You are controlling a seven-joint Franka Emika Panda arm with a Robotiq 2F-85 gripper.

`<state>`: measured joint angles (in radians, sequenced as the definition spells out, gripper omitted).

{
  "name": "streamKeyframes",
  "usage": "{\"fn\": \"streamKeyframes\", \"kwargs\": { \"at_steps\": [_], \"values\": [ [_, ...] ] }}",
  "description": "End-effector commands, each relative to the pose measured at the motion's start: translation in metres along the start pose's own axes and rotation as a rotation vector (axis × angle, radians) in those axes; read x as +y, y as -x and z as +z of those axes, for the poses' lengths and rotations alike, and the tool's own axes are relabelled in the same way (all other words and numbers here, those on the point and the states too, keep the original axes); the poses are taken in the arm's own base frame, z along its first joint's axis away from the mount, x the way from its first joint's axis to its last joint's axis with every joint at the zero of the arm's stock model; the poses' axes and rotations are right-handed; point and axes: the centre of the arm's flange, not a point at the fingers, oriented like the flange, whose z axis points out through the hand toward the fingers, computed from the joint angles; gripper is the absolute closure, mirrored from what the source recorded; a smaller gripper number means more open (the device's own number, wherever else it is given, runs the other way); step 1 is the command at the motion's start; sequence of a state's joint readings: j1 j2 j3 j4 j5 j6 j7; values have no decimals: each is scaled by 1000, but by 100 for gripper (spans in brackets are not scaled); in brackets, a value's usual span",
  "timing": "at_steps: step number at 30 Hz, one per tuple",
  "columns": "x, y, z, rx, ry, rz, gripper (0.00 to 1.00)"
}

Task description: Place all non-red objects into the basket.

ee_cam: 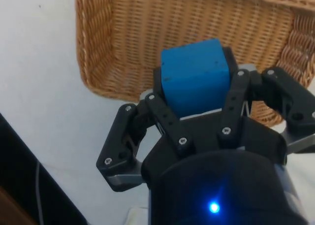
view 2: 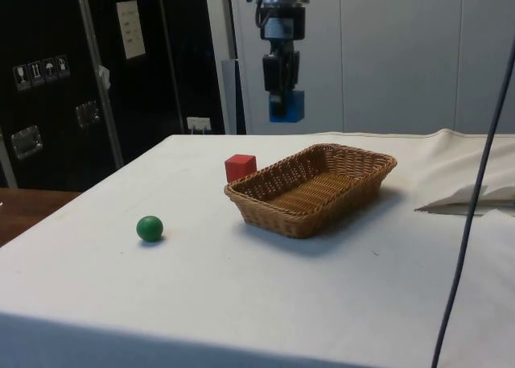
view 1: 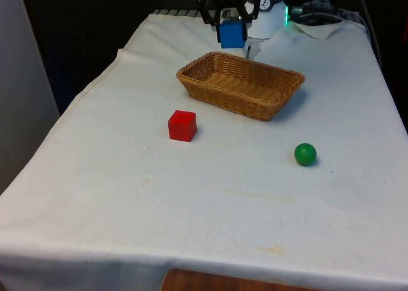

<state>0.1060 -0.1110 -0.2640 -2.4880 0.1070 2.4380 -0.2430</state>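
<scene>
My gripper (view 1: pixel 231 31) hangs high above the wicker basket (view 1: pixel 280 104), shut on a blue cube (view 1: pixel 231 34). From the side the blue cube (view 2: pixel 287 107) sits in the gripper (view 2: pixel 283 102) well above the basket (view 2: pixel 273 211). In the wrist view the blue cube (ee_cam: pixel 196 77) is clamped in the gripper (ee_cam: pixel 197 89) over the basket. A red cube (view 1: pixel 182 125) rests on the cloth near the basket, on the front view's left. A green ball (view 1: pixel 305 154) lies on the cloth nearer the table's front, toward the front view's right.
The basket (view 1: pixel 191 86) holds nothing I can see. A crumpled fold of white cloth (view 2: pixel 471 197) lies near the robot's base. A black cable (view 2: pixel 475 191) crosses the side view. Open cloth stretches across the table's front half.
</scene>
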Motion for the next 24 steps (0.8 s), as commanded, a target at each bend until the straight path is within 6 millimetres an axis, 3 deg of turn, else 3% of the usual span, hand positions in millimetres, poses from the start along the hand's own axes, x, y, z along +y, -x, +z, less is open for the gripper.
{"fn": "streamKeyframes", "kwargs": {
  "at_steps": [1, 16, 24],
  "values": [
    [0, 3, 0, 0, 0, -2, 95],
    [13, 46, 4, 24, 9, -29, 95],
    [14, 54, 18, 20, 5, -33, 95]
  ]
}}
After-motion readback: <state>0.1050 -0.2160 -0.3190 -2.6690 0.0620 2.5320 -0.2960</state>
